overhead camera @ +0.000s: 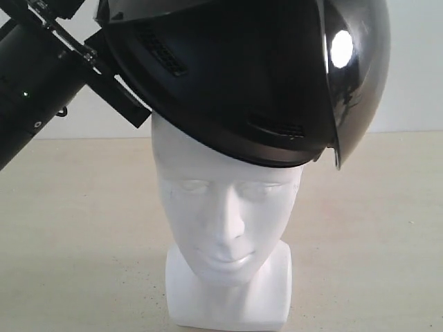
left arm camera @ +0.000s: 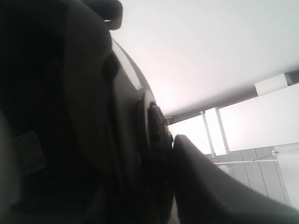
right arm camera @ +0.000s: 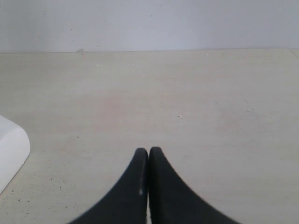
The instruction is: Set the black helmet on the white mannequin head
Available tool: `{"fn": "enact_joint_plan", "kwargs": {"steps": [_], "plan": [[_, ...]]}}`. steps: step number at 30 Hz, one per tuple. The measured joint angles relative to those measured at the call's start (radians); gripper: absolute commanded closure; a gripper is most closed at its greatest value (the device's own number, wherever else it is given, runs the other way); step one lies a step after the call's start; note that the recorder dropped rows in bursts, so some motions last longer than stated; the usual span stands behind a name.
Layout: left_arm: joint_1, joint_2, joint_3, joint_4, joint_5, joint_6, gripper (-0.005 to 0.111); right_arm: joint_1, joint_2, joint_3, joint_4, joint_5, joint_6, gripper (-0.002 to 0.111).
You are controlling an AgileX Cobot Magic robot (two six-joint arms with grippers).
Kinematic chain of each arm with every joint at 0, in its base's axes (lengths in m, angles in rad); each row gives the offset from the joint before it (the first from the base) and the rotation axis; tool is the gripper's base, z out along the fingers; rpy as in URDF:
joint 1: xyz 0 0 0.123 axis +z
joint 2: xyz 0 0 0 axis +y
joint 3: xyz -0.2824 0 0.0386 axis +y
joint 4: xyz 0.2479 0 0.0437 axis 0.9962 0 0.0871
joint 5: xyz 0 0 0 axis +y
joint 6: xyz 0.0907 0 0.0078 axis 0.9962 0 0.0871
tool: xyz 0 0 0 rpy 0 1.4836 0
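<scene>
The head point(overhead camera: 225, 221) stands nearest, facing the camera. The helmet point(overhead camera: 235, 76) rests tilted on its crown, high on the left and low on the right, where the visor point(overhead camera: 356, 76) hangs beside the face. The left gripper point(overhead camera: 131, 104) straddles the raised rim, but I cannot tell if it clamps. Seating looks half done. Next, the high side likely needs lowering and the helmet squaring. The right gripper point(right arm camera: 148, 156) is clenched and empty over the table point(right arm camera: 187, 93), near the head's base.
</scene>
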Motion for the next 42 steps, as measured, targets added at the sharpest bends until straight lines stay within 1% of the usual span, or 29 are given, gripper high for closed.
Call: {"fn": "enact_joint_plan", "kwargs": {"steps": [8, 14, 24, 31, 37, 42], "plan": [[0.004, 0.014, 0.016, 0.000, 0.000, 0.024, 0.102, 0.000, 0.000, 0.000, 0.000, 0.000, 0.000, 0.108], [0.009, 0.043, 0.049, 0.030, 0.040, 0.046, 0.102, 0.000, 0.000, 0.000, 0.000, 0.000, 0.000, 0.108], [0.036, 0.043, 0.061, 0.052, 0.020, 0.026, 0.102, 0.000, 0.000, 0.000, 0.000, 0.000, 0.000, 0.108], [0.066, 0.036, 0.063, 0.090, 0.020, 0.024, 0.102, 0.000, 0.000, 0.000, 0.000, 0.000, 0.000, 0.108], [0.109, 0.024, 0.108, 0.120, 0.001, 0.018, 0.102, 0.000, 0.000, 0.000, 0.000, 0.000, 0.000, 0.108], [0.124, 0.020, 0.130, 0.132, 0.001, 0.024, 0.102, 0.000, 0.000, 0.000, 0.000, 0.000, 0.000, 0.108]]}}
